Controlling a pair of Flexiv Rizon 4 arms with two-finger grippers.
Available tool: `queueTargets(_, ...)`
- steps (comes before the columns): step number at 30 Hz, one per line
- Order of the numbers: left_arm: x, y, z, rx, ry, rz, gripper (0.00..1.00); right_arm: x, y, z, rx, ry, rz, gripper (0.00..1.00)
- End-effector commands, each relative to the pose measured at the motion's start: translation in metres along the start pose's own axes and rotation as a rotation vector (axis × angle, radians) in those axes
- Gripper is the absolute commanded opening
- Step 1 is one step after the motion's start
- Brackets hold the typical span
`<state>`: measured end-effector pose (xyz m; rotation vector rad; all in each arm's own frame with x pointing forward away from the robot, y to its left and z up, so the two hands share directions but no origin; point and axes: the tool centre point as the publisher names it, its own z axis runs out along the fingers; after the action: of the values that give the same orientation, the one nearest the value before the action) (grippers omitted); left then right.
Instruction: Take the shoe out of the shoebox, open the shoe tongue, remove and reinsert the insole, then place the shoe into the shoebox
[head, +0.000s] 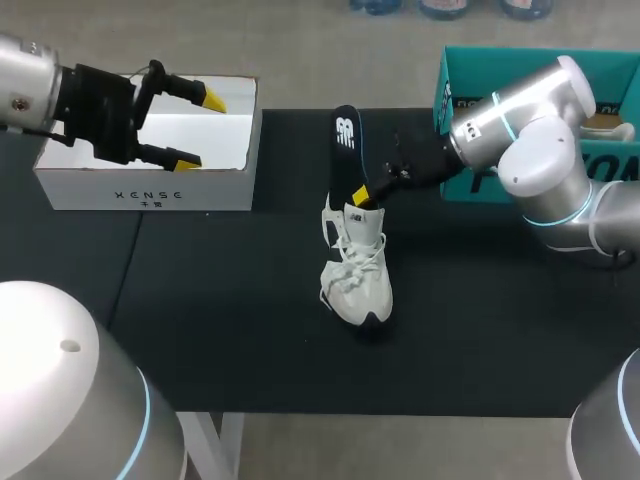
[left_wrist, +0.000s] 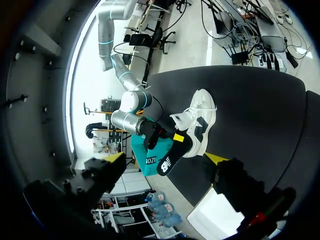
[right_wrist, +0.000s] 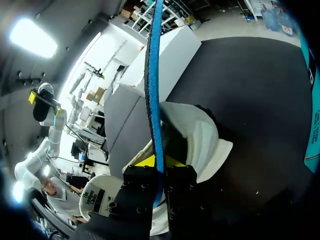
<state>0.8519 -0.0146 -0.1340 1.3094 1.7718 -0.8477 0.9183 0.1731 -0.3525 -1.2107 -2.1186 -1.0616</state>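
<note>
right gripper (head: 365, 195): closed narrow on the insole's lower end, right at the shoe's heel opening. Arm comes in from 3 o'clock.
shoe (head: 358, 275): white sneaker, mid-table (head: 250, 330), upright on its sole. Toe at 6 o'clock, heel at 12, laces loose and bunched over the tongue. Nothing pins it down.
insole (head: 345, 150): black top, blue underside, standing nearly upright out of the heel and leaning to 12 o'clock. Can't tell whether its lower tip is inside the shoe.
step (my read): insole half out or half in, can't tell which.
left gripper (head: 200, 130): spread wide, holding nothing, hanging over the shoebox at 10 o'clock from the shoe, well apart from it.
shoebox (head: 150, 190): white, open, nothing seen in it.
teal box (head: 520, 55): 2 o'clock from the shoe, behind the right arm.
risk 1: shoe skids or tips onto its side. Cause: any push or pull on the insole with no second grip on the shoe.
risk 2: insole buckles or folds at the collar. Cause: it's floppy, held at one end only, and going in steep.
risk 3: insole twists out of the pinch. Cause: small grip area and a long free end.
risk 4: tongue or laces block the opening. Cause: they look slack there.
</note>
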Motion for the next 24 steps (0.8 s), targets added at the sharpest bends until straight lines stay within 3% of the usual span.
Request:
queueTargets(1,0.000,0.001,0.001,0.001,0.001,0.001,1.00,0.004,-0.004,0.001,0.032,0.003,0.003,0.00)
queueTargets(4,0.000,0.001,0.001,0.001,0.001,0.001,1.00,0.006,-0.002,0.000,0.032,0.009,0.005,0.00)
queueTargets(5,0.000,0.001,0.001,0.001,0.001,0.001,1.00,0.006,0.002,-0.002,0.019,0.008,0.007,0.35)
queueTargets(6,0.000,0.001,0.001,0.001,0.001,0.001,1.00,0.009,0.005,-0.004,0.006,0.008,0.006,0.54)
queueTargets(7,0.000,0.001,0.001,0.001,0.001,0.001,1.00,0.010,0.009,-0.006,-0.005,0.006,0.003,0.57)
queueTargets(12,0.000,0.001,0.001,0.001,0.001,0.001,1.00,0.008,0.028,-0.012,-0.033,-0.021,-0.012,0.32)
queueTargets(13,0.000,0.001,0.001,0.001,0.001,0.001,1.00,0.008,0.030,-0.013,-0.037,-0.025,-0.013,0.20)
queueTargets(14,0.000,0.001,0.001,0.001,0.001,0.001,1.00,0.008,0.032,-0.014,-0.043,-0.030,-0.016,0.00)
queueTargets(24,0.000,0.001,0.001,0.001,0.001,0.001,1.00,0.004,0.020,-0.013,-0.050,-0.059,0.022,0.00)
